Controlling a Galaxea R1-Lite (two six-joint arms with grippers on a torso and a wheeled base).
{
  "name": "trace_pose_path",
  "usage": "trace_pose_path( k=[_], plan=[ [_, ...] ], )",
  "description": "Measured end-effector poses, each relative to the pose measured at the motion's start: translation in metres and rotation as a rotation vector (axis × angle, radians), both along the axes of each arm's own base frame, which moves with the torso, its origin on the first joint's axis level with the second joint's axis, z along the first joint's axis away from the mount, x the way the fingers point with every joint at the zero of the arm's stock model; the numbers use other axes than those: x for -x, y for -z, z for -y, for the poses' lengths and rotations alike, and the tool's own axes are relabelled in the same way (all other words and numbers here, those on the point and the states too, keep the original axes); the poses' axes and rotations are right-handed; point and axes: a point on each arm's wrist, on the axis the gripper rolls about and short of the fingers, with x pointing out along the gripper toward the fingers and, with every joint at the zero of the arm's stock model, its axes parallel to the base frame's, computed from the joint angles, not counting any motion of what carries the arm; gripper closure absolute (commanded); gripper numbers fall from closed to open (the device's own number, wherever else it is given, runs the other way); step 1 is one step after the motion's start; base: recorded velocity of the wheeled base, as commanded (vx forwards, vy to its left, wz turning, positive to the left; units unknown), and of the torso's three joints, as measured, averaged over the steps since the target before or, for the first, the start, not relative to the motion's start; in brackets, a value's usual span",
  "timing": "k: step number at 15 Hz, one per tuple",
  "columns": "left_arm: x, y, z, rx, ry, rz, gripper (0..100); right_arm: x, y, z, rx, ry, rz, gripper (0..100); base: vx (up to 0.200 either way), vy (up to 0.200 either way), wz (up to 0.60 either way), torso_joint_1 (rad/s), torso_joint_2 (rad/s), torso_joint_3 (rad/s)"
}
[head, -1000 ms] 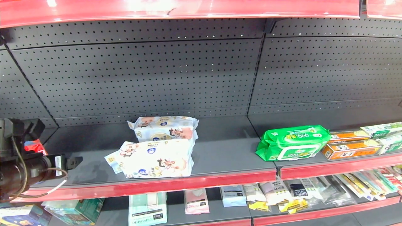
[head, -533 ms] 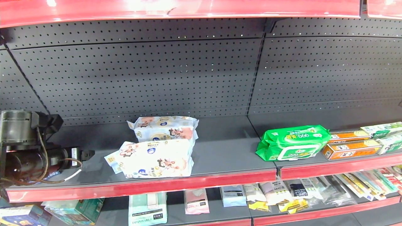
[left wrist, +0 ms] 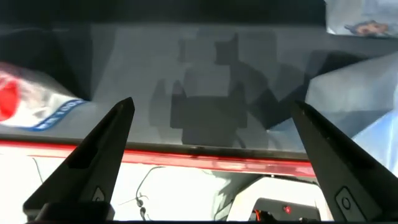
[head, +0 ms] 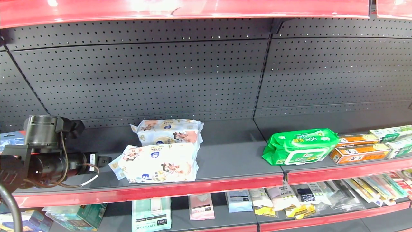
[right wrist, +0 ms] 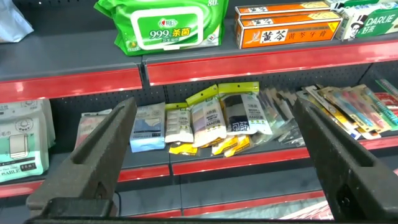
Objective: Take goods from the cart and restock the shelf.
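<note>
Left arm (head: 48,164) nearer tissue pack (head: 159,162) — jaws apart.

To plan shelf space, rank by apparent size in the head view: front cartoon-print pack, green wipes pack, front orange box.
Largest, too alike to rank: front cartoon-print pack and green wipes pack.
Smallest, clearly: front orange box.

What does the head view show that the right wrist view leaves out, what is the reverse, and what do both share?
Head view adds: the dark perforated metal back panel, the black left arm and two white cartoon-printed soft packs seen whole. Right wrist view adds: the right gripper, its black fingers spread open. Shared: the green wet-wipe pack, the orange cardboard boxes beside it, and the small sachets on the shelf below.
</note>
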Motion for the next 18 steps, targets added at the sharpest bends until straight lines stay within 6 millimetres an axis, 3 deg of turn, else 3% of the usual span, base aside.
trace_pose_path(
  k=[18],
  plan=[
    [-0.004,0.006,0.021,0.000,0.077,-0.025,0,0.000,0.000,0.000,0.000,0.000,-0.001,0,0.000,0.000,0.00,0.000,0.00,0.000]
  ],
)
